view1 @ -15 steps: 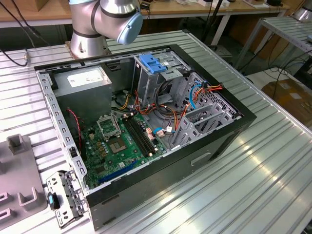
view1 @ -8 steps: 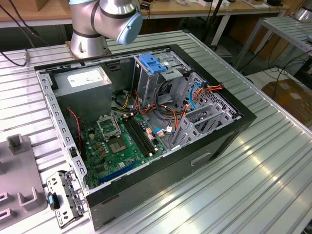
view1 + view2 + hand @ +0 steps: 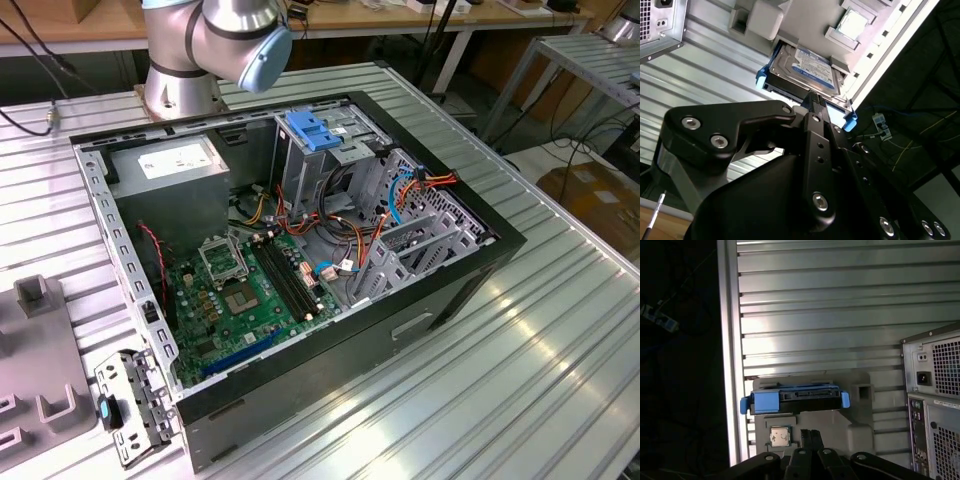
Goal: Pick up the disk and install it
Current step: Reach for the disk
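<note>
Hovering close over the disk (image 3: 812, 67), the fingers (image 3: 816, 102) are pressed together with nothing between them. In the first wrist view a strip of grey holder (image 3: 840, 425) shows between their tips and the drive, so they are near it but not touching.

The disk stands upright with its white label facing sideways, seated in that holder, which rests on the ribbed metal bench (image 3: 520, 380). Its blue carrier bracket (image 3: 761, 77) frames it, and the blue ends stick out at both sides. A small square chip (image 3: 852, 25) with a metal lid sits in its own recess of the same holder, just beside the disk.

The rear panel of the computer case (image 3: 935, 405), with its power socket and vent grilles, stands on the bench near the holder but apart from it.

In the exterior view the case lies open on the bench, and the arm (image 3: 215, 40) rises from its base at the far side. Inside the case:
- a grey power supply (image 3: 170, 180) with a white sticker is at the far left
- a green motherboard (image 3: 240, 300) lies nearer
- a wide blue latch (image 3: 315, 130) tops the metal cage at the far middle
- orange, red and blue cables (image 3: 420, 185) trail at the exterior view's right
</note>
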You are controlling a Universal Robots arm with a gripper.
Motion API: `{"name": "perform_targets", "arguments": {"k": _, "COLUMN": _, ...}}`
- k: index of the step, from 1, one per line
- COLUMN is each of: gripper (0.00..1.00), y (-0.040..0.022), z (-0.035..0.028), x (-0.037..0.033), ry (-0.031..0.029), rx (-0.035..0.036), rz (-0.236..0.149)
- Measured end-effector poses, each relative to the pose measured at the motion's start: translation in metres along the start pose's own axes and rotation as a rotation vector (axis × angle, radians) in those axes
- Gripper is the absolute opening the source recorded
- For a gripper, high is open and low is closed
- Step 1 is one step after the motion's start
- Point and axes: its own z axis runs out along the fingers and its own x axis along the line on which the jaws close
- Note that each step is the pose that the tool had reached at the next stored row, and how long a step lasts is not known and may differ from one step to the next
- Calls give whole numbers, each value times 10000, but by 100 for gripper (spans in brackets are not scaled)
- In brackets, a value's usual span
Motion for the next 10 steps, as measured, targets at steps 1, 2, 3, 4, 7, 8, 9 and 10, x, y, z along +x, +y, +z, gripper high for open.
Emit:
{"name": "perform_targets", "arguments": {"k": 1, "gripper": 11, "y": -2, "z": -1, "x": 31, "ry": 1, "rx": 0, "rz": 0}}
{"name": "perform_targets", "arguments": {"k": 2, "gripper": 11, "y": 2, "z": -1, "x": 63, "ry": 0, "rx": 0, "rz": 0}}
{"name": "perform_targets", "arguments": {"k": 3, "gripper": 11, "y": 17, "z": -1, "x": 99, "ry": 1, "rx": 1, "rz": 1}}
{"name": "perform_targets", "arguments": {"k": 4, "gripper": 11, "y": 41, "z": 1, "x": 125, "ry": 0, "rx": 1, "rz": 0}}
{"name": "perform_targets", "arguments": {"k": 7, "gripper": 11, "y": 118, "z": 15, "x": 157, "ry": 9, "rx": 1, "rz": 3}}
{"name": "perform_targets", "arguments": {"k": 8, "gripper": 11, "y": 135, "z": 19, "x": 161, "ry": 17, "rx": 1, "rz": 5}}
{"name": "perform_targets", "arguments": {"k": 9, "gripper": 11, "y": 161, "z": 26, "x": 173, "ry": 47, "rx": 4, "rz": 13}}
{"name": "perform_targets", "arguments": {"k": 10, "gripper": 11, "y": 182, "z": 42, "x": 181, "ry": 113, "rx": 9, "rz": 36}}
